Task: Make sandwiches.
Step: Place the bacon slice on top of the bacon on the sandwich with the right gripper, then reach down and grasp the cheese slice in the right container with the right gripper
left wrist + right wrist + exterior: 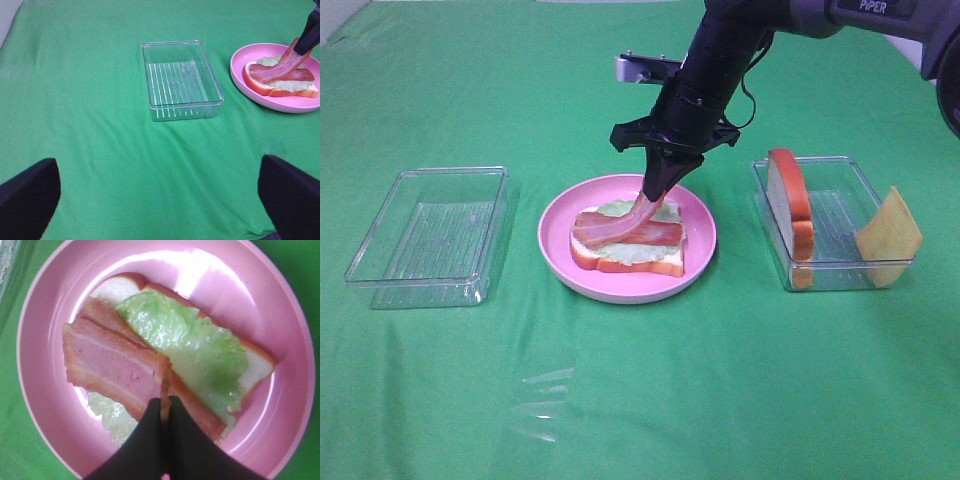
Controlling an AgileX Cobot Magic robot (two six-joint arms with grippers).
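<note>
Pink plate [620,287] on the green bench [620,400] carries the half-built sandwich [640,258]. Right tool [658,190] pinches one bacon strip [620,228] by its raised end; left tool [160,197] stands wide, holding nothing.

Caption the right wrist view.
Right gripper holds reddish-brown bacon strip over pale green lettuce, white bread slice, round pink plate.

Pink plate [620,291]; green cloth [640,400]; pale-green lettuce [200,345]; reddish bacon [110,365]; ribbed tray [175,82].
</note>
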